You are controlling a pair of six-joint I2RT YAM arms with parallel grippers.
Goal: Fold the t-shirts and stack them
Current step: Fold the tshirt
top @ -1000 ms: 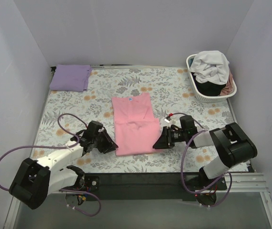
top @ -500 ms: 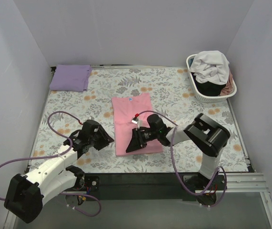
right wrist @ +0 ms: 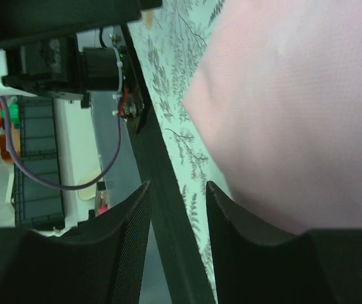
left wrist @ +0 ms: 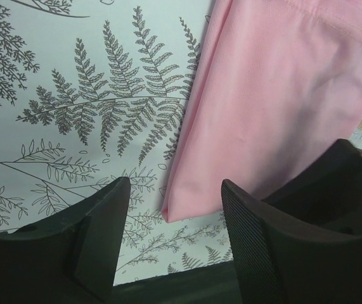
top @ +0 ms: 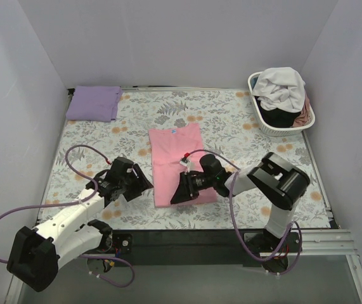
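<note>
I see the light pink t-shirt [top: 175,149] lying flat mid-table on the floral table cover [top: 231,120]. My right gripper [top: 174,196] is low over its near edge, fingers parted and holding nothing. The left gripper [left wrist: 174,190] (also spread wide) frames the shirt's near-left corner. A folded lavender t-shirt [top: 93,102] rests far-left, and the laundry basket [top: 266,126] sits far-right.

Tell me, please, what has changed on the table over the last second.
The right gripper swung left from the right edge of the pink t-shirt to over its lower left part, jaws open. The left gripper shifted only slightly, open beside the shirt's left edge. The folded purple t-shirt and the laundry basket stayed put.
</note>
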